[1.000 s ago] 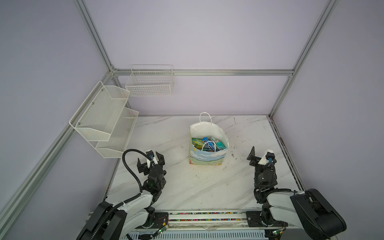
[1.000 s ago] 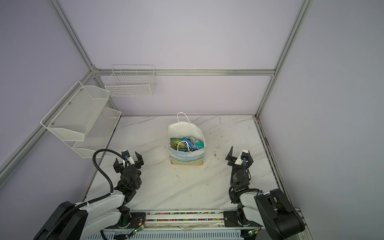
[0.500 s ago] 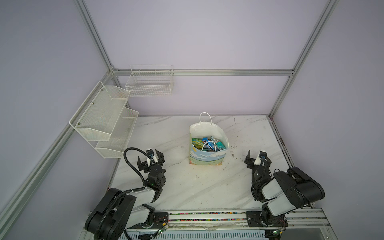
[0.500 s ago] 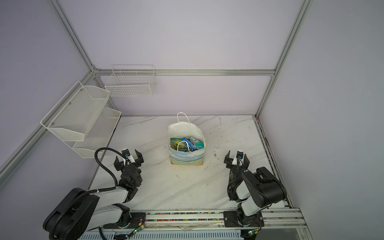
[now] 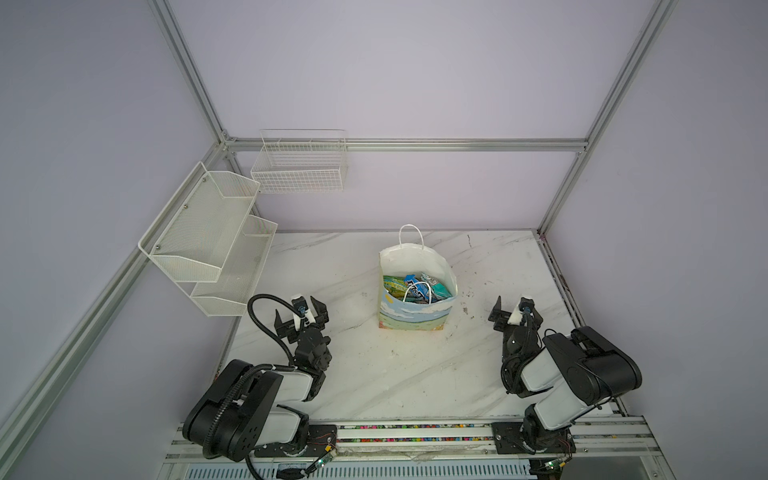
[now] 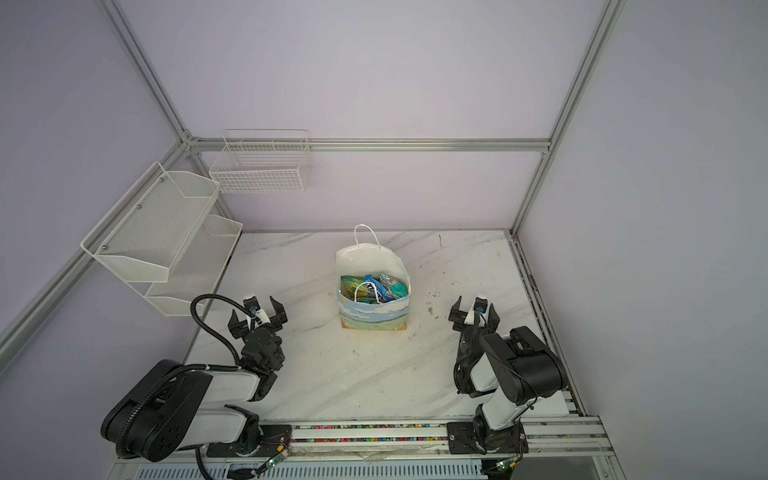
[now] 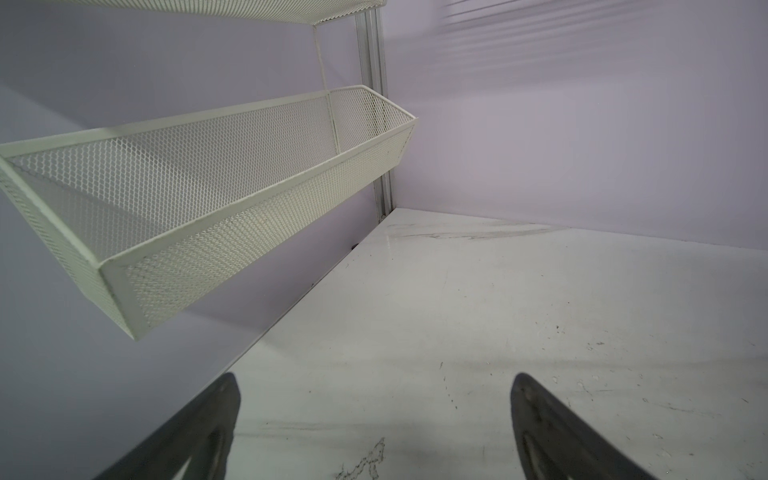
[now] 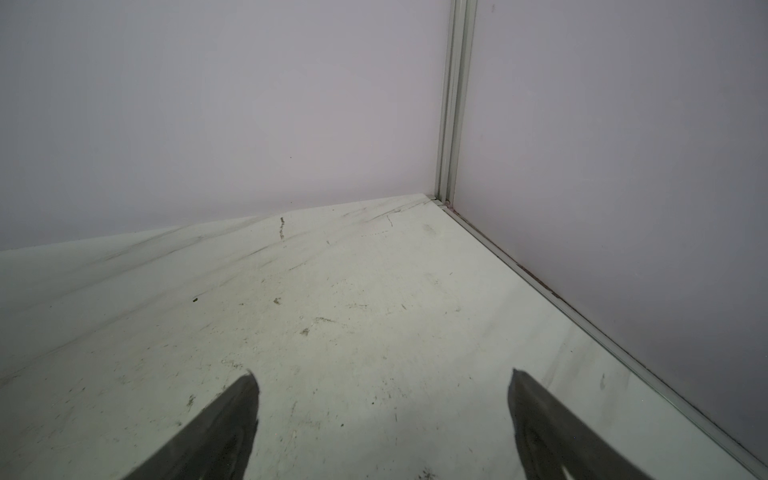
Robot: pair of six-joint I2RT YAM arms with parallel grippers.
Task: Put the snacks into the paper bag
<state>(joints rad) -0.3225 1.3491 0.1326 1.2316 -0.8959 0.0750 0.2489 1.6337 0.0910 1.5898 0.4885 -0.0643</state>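
Snacks (image 5: 415,287) in paper bag (image 5: 412,319), labels seemingly illegible

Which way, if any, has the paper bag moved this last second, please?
No: the paper bag keeps its spot near the middle of the marble table.

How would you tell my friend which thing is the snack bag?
Find the white marble table. Near its middle stands a paper bag, open on top, with colourful snacks inside. Unlike the white baskets on the walls, it sits on the table and has a painted sky and field on its front.
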